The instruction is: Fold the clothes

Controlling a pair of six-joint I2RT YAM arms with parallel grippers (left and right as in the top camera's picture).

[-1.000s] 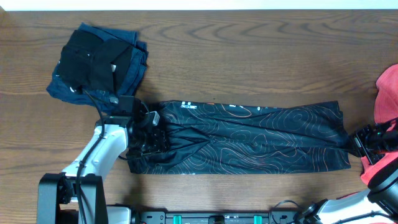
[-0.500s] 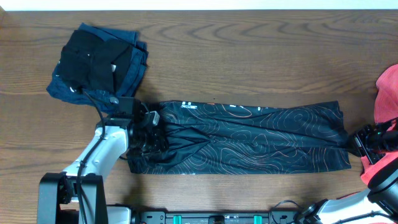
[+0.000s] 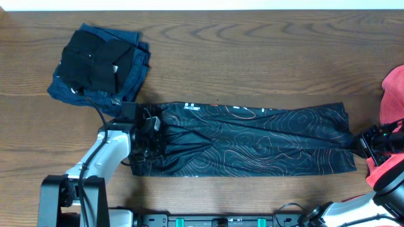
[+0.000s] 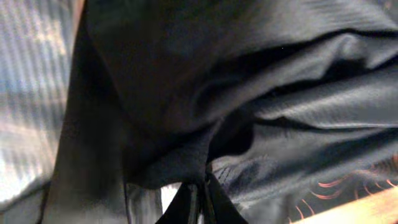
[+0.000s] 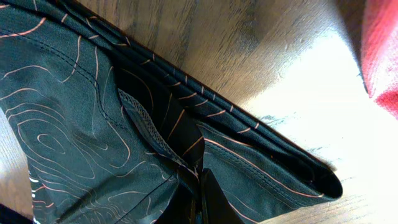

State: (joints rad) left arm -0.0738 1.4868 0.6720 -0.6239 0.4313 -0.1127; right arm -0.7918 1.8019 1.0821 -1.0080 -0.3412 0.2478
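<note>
Your left tool [image 3: 151,135] and right tool [image 3: 361,144] each clench an end of the black shirt [image 3: 252,139], a long band across the counter [image 3: 252,57]. Crosswise folds are left, I judge; the coral-red garment [image 3: 392,94] waits; farther, the navy-and-black stack [image 3: 98,63] looks done.

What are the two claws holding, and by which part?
Both hold the black shirt: the left claw pinches the bunched end by the folded pile, the right claw the end by the red garment.
</note>
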